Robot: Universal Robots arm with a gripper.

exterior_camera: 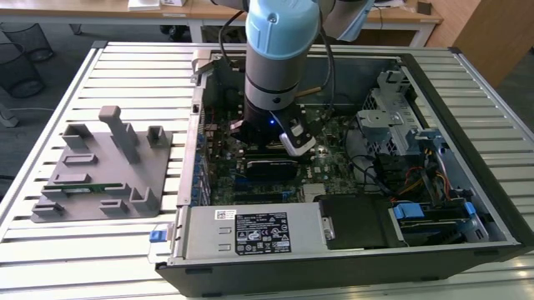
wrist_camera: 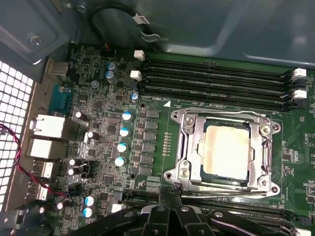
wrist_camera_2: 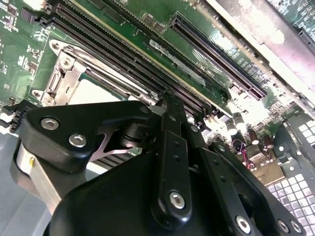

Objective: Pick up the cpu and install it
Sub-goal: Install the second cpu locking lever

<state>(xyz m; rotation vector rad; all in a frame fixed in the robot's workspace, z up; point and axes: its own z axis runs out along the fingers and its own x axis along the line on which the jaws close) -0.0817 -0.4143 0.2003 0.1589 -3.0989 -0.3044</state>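
Observation:
The cpu (wrist_camera: pixel 225 150), a flat square chip with a dull silver top, lies flat inside the metal socket frame (wrist_camera: pixel 183 147) on the green motherboard. In the second wrist view the cpu (wrist_camera_2: pixel 93 91) shows as a pale patch past the black linkage. My gripper (wrist_camera: pixel 171 192) hovers just beside the socket's edge, apart from the chip, its fingers pressed together with nothing between them. In the exterior view the gripper (exterior_camera: pixel 260 140) is low inside the open computer case, over the board's middle.
Long black memory slots (wrist_camera: pixel 216 83) run beside the socket. Case walls, a drive cage (exterior_camera: pixel 392 119) and the power supply (exterior_camera: pixel 250 231) ring the board. On the exterior view's left a grey fixture (exterior_camera: pixel 100 169) holds a green memory stick (exterior_camera: pixel 84 186).

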